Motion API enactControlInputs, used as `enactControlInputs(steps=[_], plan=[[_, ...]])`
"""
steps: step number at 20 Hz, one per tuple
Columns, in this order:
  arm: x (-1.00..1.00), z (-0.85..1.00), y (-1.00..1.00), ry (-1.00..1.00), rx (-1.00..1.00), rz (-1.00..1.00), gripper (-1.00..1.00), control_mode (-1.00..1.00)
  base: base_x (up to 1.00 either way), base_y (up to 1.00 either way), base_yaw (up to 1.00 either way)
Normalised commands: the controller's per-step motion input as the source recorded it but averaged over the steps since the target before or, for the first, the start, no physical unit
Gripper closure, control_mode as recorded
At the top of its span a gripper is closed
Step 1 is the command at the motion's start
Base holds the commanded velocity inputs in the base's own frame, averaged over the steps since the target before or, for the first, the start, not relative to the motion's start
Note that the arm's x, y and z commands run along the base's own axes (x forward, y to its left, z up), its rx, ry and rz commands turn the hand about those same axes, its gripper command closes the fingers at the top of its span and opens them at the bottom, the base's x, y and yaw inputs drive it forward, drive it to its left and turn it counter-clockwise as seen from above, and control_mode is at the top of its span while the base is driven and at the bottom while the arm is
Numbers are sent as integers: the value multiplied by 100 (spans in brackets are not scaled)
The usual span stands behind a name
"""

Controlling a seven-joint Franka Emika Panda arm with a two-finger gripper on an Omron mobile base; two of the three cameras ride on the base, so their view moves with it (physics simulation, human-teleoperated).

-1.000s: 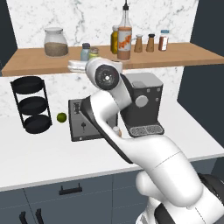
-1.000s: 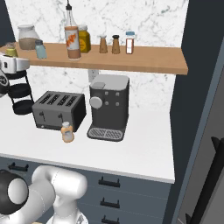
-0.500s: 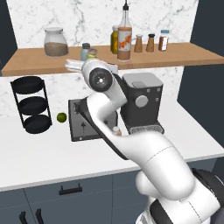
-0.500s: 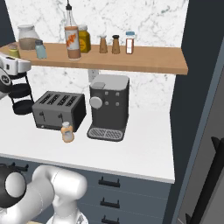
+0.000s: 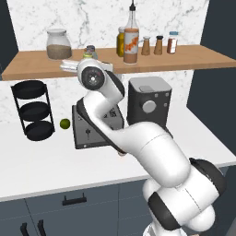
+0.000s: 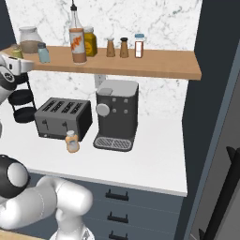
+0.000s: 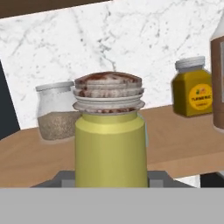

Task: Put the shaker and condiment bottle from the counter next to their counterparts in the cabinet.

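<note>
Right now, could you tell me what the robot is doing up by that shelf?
The arm has the yellow-green shaker in its fingers, raised to the level of the wooden shelf, near the left end. The pale blue shaker it belongs beside stands there, between the grain jar and the tall orange-labelled bottle. The shaker has not been set down yet. The small peach bottle waits on the counter in front of the toaster.
</note>
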Motion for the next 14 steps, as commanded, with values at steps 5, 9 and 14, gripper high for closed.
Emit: enactControlInputs(steps=[5, 9, 14], plan=[[36, -10, 2, 0, -5, 0, 100, -100, 0, 0, 0], [34, -37, 10, 0, -13, 0, 100, -100, 0, 0, 0], [31, -13, 0, 0, -7, 0, 100, -100, 0, 0, 0]])
